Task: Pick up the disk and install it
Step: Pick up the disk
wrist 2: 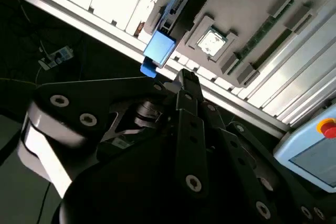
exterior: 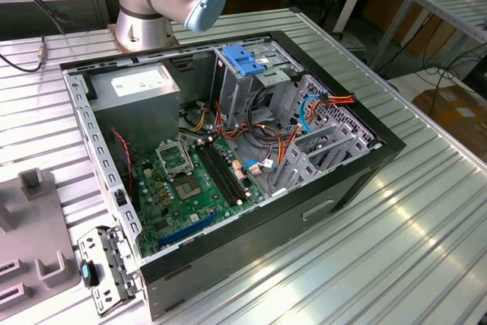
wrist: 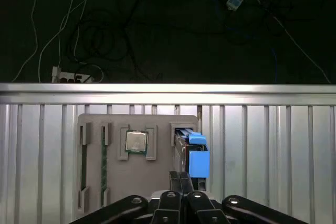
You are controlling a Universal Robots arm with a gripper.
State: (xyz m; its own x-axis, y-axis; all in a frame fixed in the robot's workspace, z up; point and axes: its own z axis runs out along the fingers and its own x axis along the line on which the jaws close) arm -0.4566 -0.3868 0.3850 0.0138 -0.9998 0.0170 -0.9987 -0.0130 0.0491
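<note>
Ribbed aluminium table (wrist: pixel 273 150) with one grey fixture tray (wrist: pixel 152 177) on it.

Nearest to you in the first wrist view is the gripper (wrist: pixel 181 176), its fingertips closed against each other. The disk (wrist: pixel 196 157) stands on edge in a tray slot just past them, blue rail showing. You cannot tell whether they touch. In the second wrist view the gripper (wrist 2: pixel 187 77) sits just beside the disk (wrist 2: pixel 159 50).

Tray count: one disk, one processor chip (wrist: pixel 136 141), two long narrow slots (wrist: pixel 84 166). Past the table edge there is dark floor with loose cables (wrist: pixel 89 40).

Exterior view:
- One open computer case (exterior: pixel 304 218) sits mid-frame.
- One grey power-supply box (exterior: pixel 141 89) is in the case's upper-left corner. Its white sticker's print is too small for you to read.
- One blue latch (exterior: pixel 245 60) sits on the drive cage.
- The arm base (exterior: pixel 144 13) is at the top of the frame.
</note>
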